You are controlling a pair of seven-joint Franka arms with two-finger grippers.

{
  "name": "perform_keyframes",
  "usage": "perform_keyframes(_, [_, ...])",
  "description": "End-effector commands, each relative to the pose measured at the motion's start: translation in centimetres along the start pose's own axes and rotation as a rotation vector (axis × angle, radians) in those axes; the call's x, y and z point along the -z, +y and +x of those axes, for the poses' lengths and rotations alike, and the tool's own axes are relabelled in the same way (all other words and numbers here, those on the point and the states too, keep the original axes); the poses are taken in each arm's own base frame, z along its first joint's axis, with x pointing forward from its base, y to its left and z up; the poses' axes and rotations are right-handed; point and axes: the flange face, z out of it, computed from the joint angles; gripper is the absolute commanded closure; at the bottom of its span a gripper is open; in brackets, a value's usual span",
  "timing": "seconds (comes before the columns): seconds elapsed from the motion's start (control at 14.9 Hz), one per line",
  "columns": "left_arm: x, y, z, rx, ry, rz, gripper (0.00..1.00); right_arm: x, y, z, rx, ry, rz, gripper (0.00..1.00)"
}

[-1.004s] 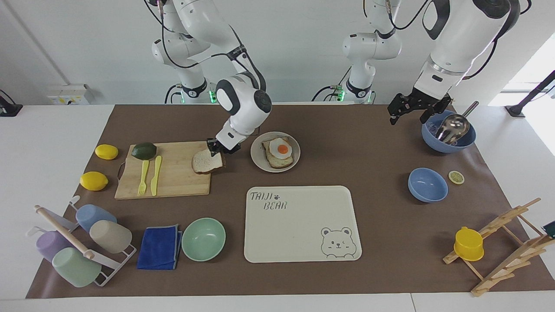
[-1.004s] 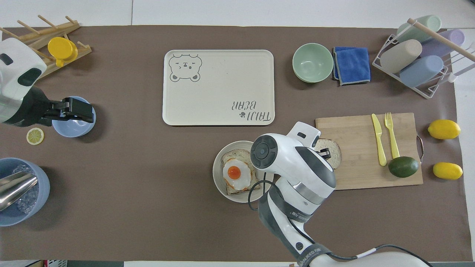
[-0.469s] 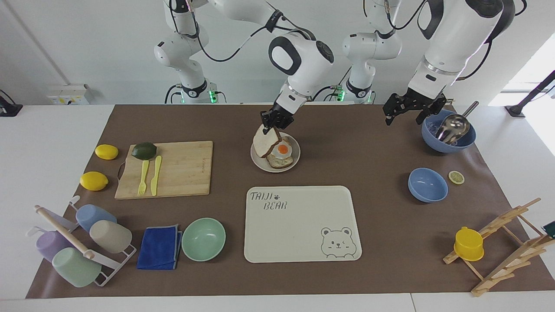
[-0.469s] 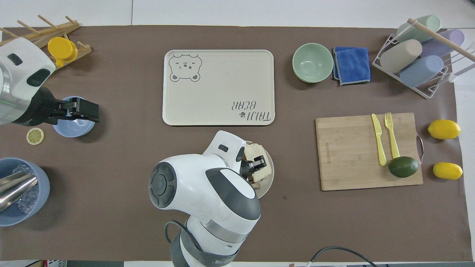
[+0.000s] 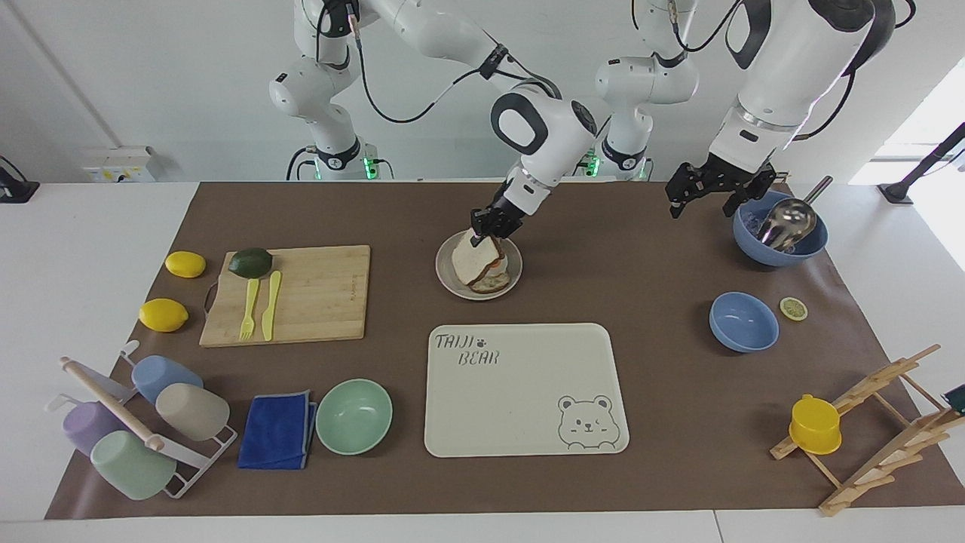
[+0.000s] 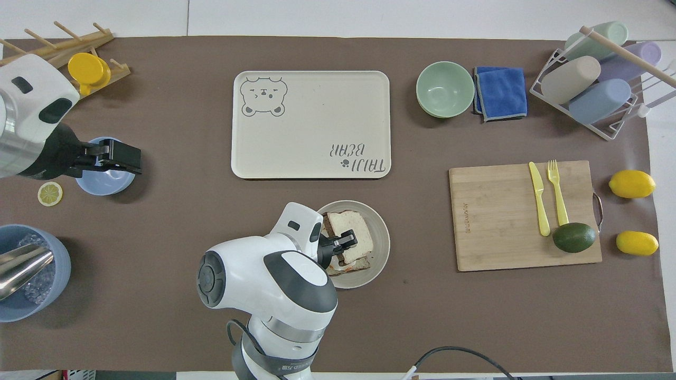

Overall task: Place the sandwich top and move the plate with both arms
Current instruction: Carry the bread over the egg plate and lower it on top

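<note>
My right gripper [image 5: 483, 235] had come lower over the plate [image 5: 445, 273] than half a second earlier, its fingers pinching the crust edge of the sandwich top [image 5: 473, 261]; the slice, which had hung nearly on edge above the fried egg, now leaned tilted across the egg toast [image 5: 491, 283], hiding the egg almost wholly. In the overhead view my right gripper [image 6: 343, 244] sat at nine o'clock of the sandwich top [image 6: 353, 243], and the plate [image 6: 381, 232] lay at six o'clock of the cream tray [image 6: 310, 124], with the cutting board [image 6: 501, 221] out at three o'clock. My left gripper [image 5: 713, 187] hung waiting, fingers spread, over the mat near the small blue bowl [image 5: 780, 241], much as before.
</note>
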Motion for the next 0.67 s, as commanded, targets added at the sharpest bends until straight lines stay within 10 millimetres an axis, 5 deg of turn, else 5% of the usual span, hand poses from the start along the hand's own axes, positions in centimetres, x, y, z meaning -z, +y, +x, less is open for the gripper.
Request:
perform_keyframes(0.0, [-0.4, -0.11, -0.32, 0.0, -0.001, 0.017, 0.0, -0.24, -0.47, -0.08, -0.007, 0.018, 0.037, 1.0])
perform_keyframes(0.2, [-0.47, -0.12, -0.39, -0.001, -0.004, 0.018, 0.0, -0.44, -0.72, 0.11, -0.031, -0.006, 0.118, 0.98])
perform_keyframes(0.27, [-0.58, -0.13, -0.42, -0.001, -0.004, 0.018, 0.0, -0.62, -0.62, 0.22, -0.034, -0.014, 0.126, 0.72])
perform_keyframes(0.4, [-0.69, -0.37, -0.36, 0.0, -0.004, 0.018, 0.0, -0.29, -1.2, 0.3, -0.067, -0.038, 0.217, 0.44])
perform_keyframes(0.47, [-0.69, -0.52, -0.34, 0.003, -0.004, 0.016, 0.0, -0.15, -1.4, 0.37, -0.071, -0.033, 0.238, 0.01])
perform_keyframes(0.6, [-0.69, -0.51, -0.34, 0.002, -0.004, 0.015, 0.0, 0.23, -1.24, 0.76, -0.083, -0.019, 0.263, 0.0])
